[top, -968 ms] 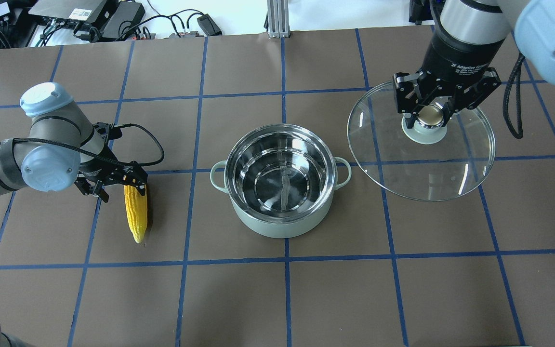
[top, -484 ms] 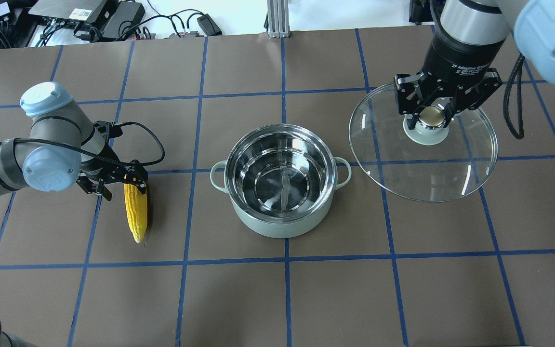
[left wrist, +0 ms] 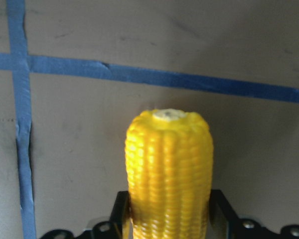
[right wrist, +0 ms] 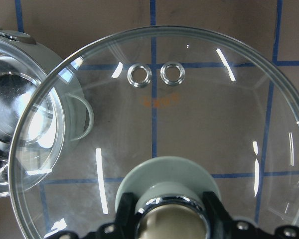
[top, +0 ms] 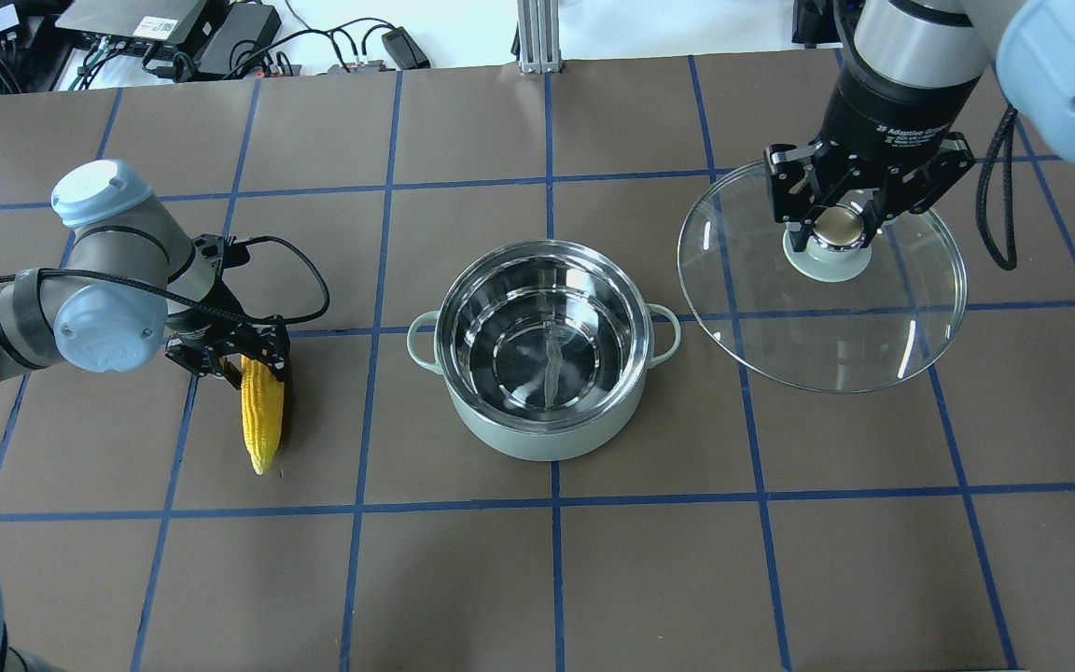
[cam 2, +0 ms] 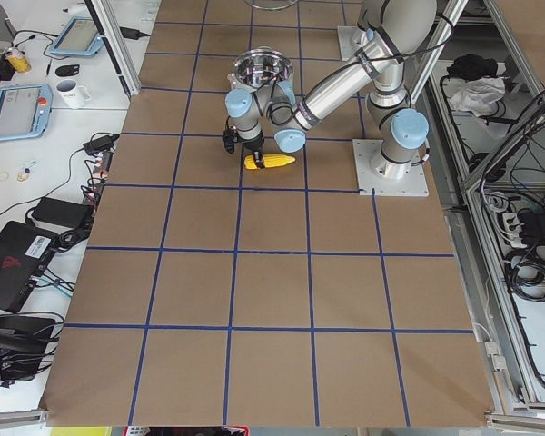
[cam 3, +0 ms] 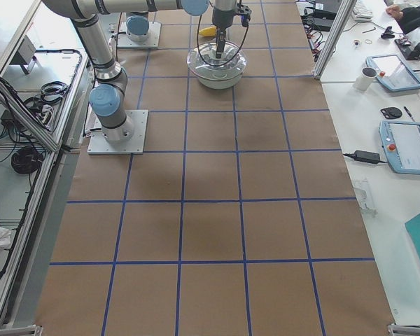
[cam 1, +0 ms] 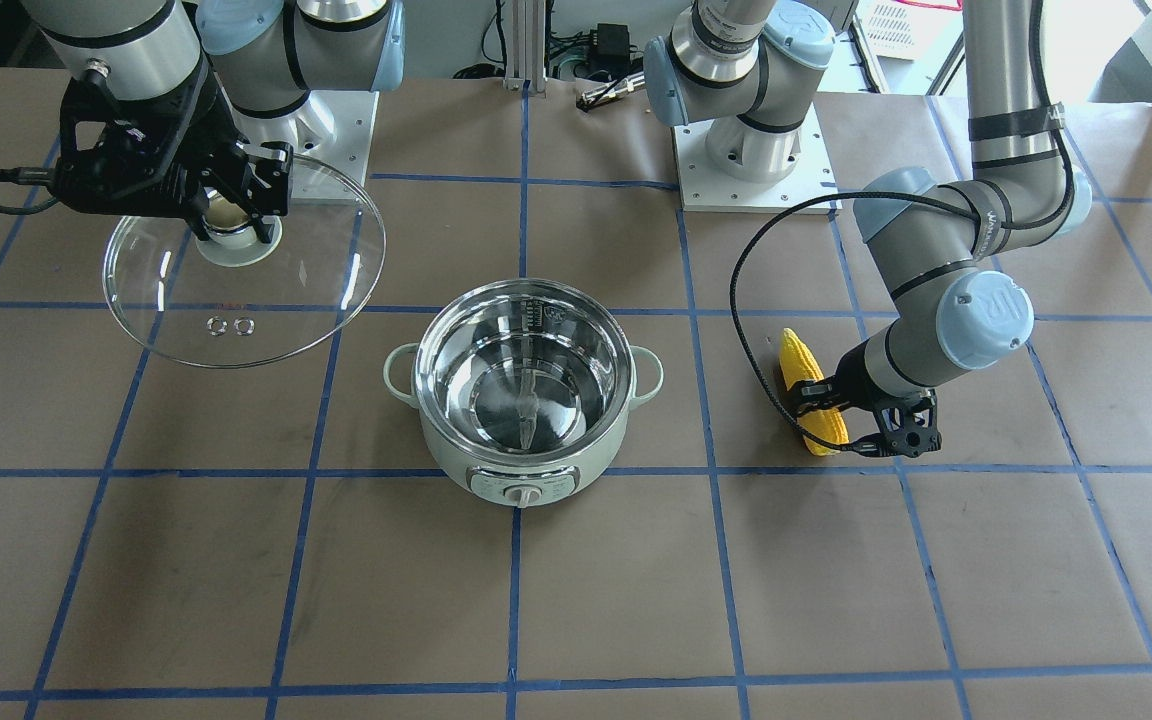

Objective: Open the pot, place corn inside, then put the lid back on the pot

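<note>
Closing on the blunt end of the corn (left wrist: 169, 164), the left gripper (left wrist: 169, 219) shows only its two black fingers (left wrist: 120, 215), one at each side of the cob; the lower frame edge cuts off the rest.

Corn: yellow, rows of rounded kernels, pale flat core at the blunt end. Its tapered tip points away from the left gripper (top: 241, 357) in the overhead view and lies outside the left wrist view. Whether the cob (top: 259, 420) rests on the table (top: 687, 560) or is lifted cannot be told.

Lid (top: 836, 327): clear domed glass, round, hanging tilted from the right gripper (top: 834, 229), whose fingers are closed on the beige knob (top: 834, 227). The pale green base ring sits directly beneath the fingers. Two small metal vent rings (right wrist: 139, 75) lie ahead of the right gripper (right wrist: 169, 219); the knob's top is cut off by the lower edge of the right wrist view.

Pot (top: 547, 439): mint-green wall, shiny steel interior, two loop handles, uncovered. It stands between the two grippers, well apart from the left one, with one handle just beside the lid's rim. Its front dial panel (cam 1: 524, 490) shows in full only in the front-facing view.

Table: brown paper sheeting, blue tape grid.
</note>
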`<action>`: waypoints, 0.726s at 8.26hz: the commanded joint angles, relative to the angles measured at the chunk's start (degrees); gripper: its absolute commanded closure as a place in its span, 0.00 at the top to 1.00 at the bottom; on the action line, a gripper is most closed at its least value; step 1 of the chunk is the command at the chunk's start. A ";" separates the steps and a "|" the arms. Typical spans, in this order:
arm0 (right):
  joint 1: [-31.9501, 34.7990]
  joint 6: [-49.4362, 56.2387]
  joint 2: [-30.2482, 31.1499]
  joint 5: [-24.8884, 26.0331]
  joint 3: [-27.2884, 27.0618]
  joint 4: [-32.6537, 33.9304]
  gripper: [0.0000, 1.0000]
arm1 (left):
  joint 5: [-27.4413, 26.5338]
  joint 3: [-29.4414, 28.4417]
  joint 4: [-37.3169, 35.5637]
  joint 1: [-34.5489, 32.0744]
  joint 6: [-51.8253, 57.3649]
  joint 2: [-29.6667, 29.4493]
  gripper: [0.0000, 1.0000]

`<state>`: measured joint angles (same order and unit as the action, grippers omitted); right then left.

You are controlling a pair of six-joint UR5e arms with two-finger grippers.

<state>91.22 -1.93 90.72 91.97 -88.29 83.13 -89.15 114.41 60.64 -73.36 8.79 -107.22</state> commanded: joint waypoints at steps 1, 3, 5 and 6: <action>0.01 0.00 0.07 0.06 -0.04 -0.25 0.49 | 0.13 0.02 0.70 -0.91 -0.96 0.17 0.26; 0.01 0.00 0.07 0.06 0.05 -0.77 0.48 | -4.86 -0.59 4.97 -1.00 -2.37 0.96 0.00; 0.01 0.00 0.07 0.05 -0.04 -0.77 0.48 | -4.80 -1.20 8.33 -1.35 -3.08 3.59 0.00; 0.01 0.00 0.07 0.05 -0.04 -0.77 0.48 | -4.72 -2.69 12.96 -2.83 -3.08 5.25 0.00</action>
<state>91.23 -1.93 90.79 92.03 -88.27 82.40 -93.64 113.48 67.47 -74.67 5.98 -104.60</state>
